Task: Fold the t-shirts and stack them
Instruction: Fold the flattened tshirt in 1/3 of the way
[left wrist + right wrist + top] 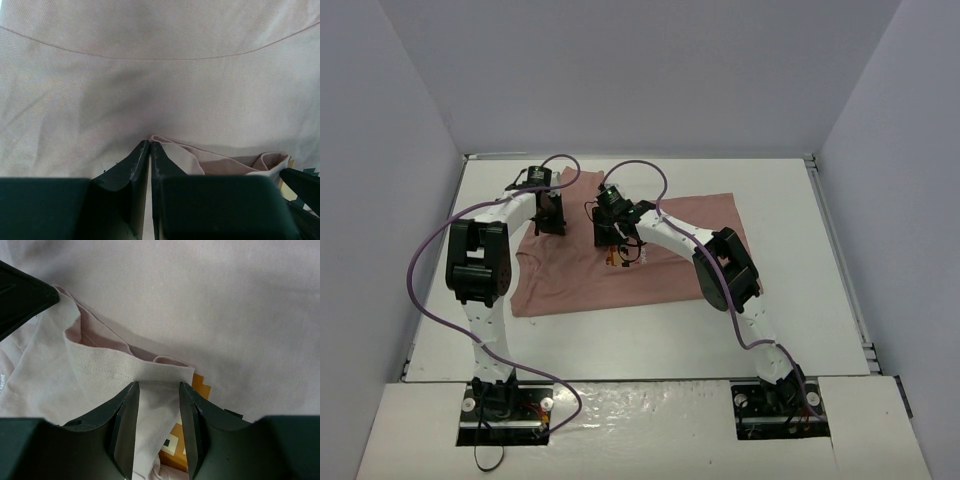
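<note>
Since the t-shirt lies spread across the middle of the table, its long side running left to right, the fold I judge to be next turns on one doubled edge near its far left part. That edge runs from my left gripper, squeezed tight on a pinch of cloth, over to my right gripper, whose jaws stand partly apart astride the stitched hem, gripping nothing yet. Just beyond lies the orange print.
</note>
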Robot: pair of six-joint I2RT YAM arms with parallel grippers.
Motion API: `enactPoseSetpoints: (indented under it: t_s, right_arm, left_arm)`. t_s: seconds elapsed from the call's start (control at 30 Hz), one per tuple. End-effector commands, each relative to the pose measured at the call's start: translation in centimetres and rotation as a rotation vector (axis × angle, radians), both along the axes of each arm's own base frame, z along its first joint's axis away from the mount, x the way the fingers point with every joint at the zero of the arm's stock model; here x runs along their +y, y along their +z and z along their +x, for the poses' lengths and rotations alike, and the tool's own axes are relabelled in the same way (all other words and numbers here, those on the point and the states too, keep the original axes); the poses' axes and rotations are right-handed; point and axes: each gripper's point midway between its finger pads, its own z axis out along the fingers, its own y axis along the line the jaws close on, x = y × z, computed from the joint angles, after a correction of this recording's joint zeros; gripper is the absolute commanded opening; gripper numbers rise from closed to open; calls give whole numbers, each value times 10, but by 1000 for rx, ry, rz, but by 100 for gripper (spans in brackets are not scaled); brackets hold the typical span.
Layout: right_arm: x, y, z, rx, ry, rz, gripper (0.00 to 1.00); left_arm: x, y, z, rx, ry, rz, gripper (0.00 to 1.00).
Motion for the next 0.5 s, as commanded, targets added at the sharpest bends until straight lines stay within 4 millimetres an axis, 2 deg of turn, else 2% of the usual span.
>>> enactPoseSetpoints:
  t_s: [0.0,0.27,0.47]
  right_arm:
    - [9,55,14,-123,-7,51,35]
    - [-4,41,15,-127,-33,-6,35]
    - [-8,43,18,-141,-42,-21,35]
  left_arm:
    - [-1,28,18,-96,-4,-17,0]
    - [5,42,22,-134,5,4,0]
    - [13,45,22,-141,17,28,0]
